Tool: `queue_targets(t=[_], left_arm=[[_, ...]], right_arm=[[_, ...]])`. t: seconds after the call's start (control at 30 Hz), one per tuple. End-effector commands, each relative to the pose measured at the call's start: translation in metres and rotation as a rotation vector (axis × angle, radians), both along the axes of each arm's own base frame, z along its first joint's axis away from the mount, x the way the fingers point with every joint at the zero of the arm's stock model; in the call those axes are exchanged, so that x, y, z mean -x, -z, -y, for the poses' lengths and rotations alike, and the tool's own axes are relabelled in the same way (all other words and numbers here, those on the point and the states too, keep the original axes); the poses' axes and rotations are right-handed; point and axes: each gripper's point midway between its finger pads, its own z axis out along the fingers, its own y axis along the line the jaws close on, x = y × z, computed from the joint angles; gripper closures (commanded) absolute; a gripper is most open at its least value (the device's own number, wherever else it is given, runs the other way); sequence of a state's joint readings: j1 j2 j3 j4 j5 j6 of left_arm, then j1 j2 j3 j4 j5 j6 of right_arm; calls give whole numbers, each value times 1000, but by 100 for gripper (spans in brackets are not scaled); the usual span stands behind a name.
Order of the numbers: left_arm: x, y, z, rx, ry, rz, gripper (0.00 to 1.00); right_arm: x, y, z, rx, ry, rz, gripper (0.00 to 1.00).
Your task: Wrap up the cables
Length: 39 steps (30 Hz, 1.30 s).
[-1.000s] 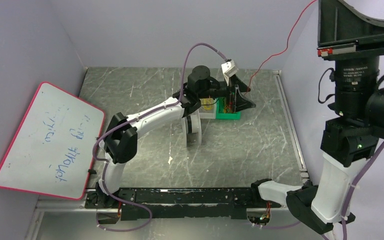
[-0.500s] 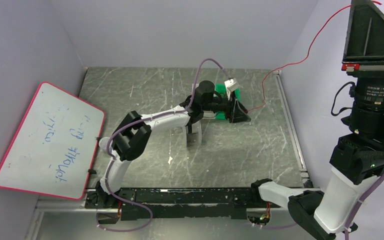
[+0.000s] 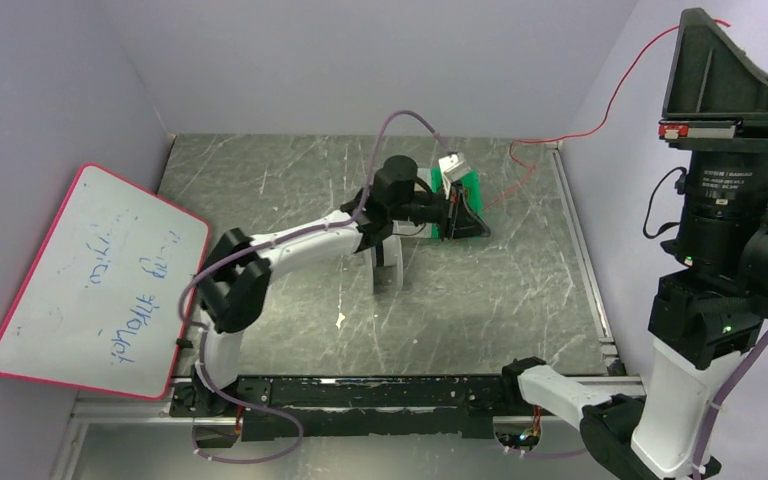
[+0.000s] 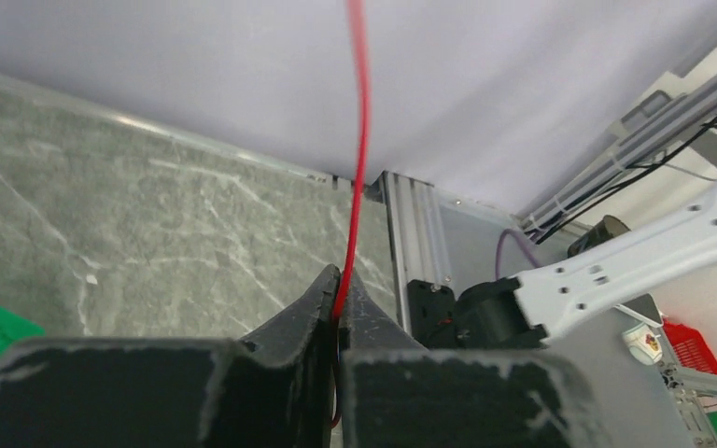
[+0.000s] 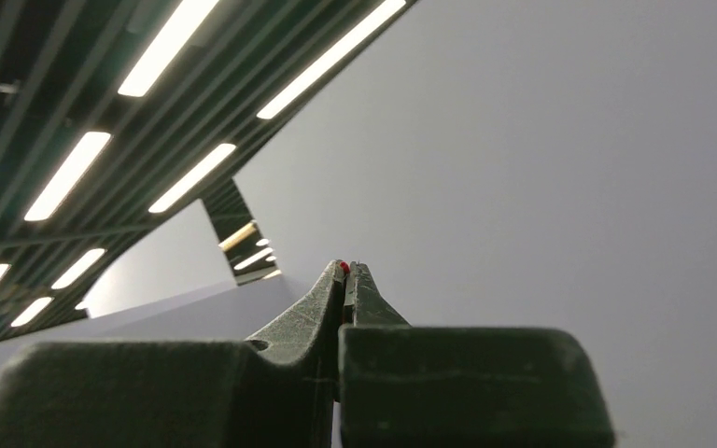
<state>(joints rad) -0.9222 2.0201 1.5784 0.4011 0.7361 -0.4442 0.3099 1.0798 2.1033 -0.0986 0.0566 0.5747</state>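
The right claw point(image 5: 345, 271), raised high, is clamped shut on the end of the thin red cable point(image 4: 360, 168). Farther out over the grey marbled desk point(image 3: 480, 300), the left claw point(image 4: 339, 299), wide open a second ago, now pinches the same cable: the strand appears secured for winding.

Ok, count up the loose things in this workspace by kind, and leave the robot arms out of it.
red cable: 1
green bin: 1
white spool: 1
whiteboard: 1
Total: 4
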Motion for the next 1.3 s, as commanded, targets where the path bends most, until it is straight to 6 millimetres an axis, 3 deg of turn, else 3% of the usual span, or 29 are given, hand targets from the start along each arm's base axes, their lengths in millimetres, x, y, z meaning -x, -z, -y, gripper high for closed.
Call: queue_targets(t=[0.0,0.4,0.83,1.0,1.13,1.27], left_arm=[[21,-84,-23,86,-1,126,93],[73,-209,-76,246,57,305,93],[146,-311,-152,419,116,429,93],[165,-322,-172,446,147,391,93],[171,-312,-174,422,187,349,93],[163,-295,-163,376,181,301,93]], right_arm=[[-7,13,16,-27,101,-22,100],[-72,77,25,-23,261,-195,100],[-76,94,43,-77,345,-217,100],[-77,97,47,-91,363,-220,100],[-76,96,47,-87,367,-219,100],[-71,91,52,-87,393,-208,100]])
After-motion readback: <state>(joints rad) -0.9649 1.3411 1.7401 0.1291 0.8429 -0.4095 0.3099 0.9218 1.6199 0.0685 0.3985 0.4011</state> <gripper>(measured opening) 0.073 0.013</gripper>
